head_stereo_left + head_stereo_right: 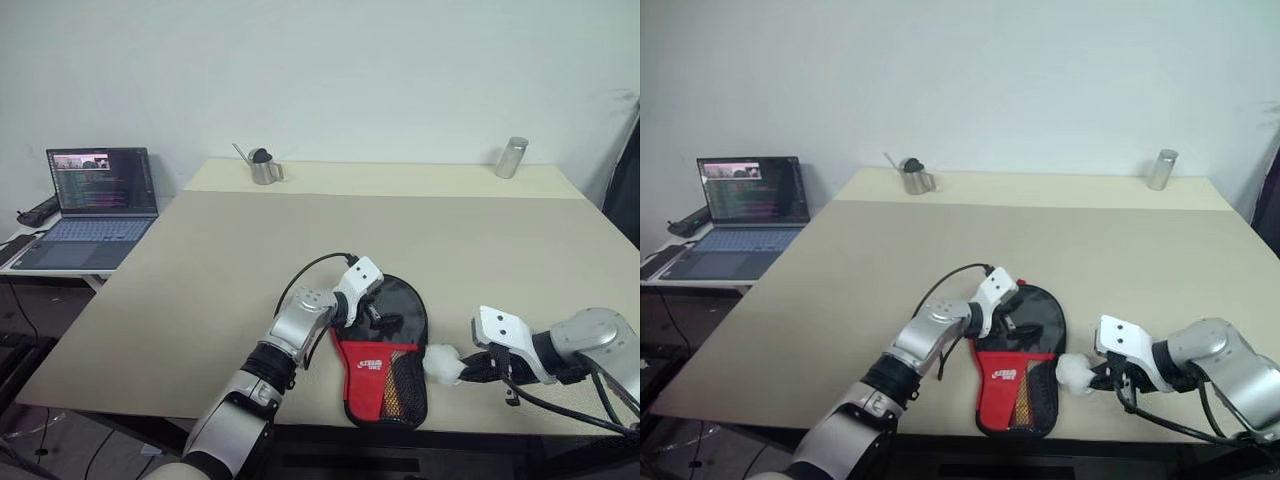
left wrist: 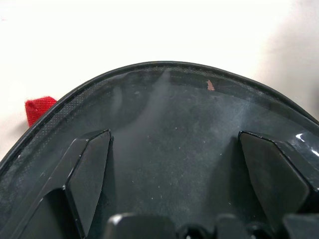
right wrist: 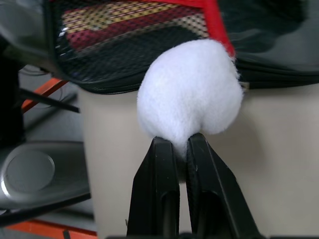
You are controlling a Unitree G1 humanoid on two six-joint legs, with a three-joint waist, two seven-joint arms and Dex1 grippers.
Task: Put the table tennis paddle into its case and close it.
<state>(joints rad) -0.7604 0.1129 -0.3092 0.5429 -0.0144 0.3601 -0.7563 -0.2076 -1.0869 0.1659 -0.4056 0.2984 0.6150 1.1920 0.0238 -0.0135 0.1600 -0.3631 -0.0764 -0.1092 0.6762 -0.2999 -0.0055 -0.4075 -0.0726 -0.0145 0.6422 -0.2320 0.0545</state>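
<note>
My left gripper [image 1: 377, 312] rests on the black top of the case [image 1: 385, 355], jaws spread wide with the cover lying between them. My right gripper [image 3: 182, 149] has its jaws pressed together, pinching a white fluffy ball [image 3: 189, 92] just beyond their tips, beside the case. The paddle [image 3: 124, 25] shows through the mesh, inside. I judge closing remains; next I need the zip pull.

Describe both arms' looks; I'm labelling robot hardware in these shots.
Both arms are silver-grey metal with black joint rings and white wrist housings. Each has a looping black cable. The left gripper and right gripper both have two black, wedge-shaped fingers. No markings visible.
</note>
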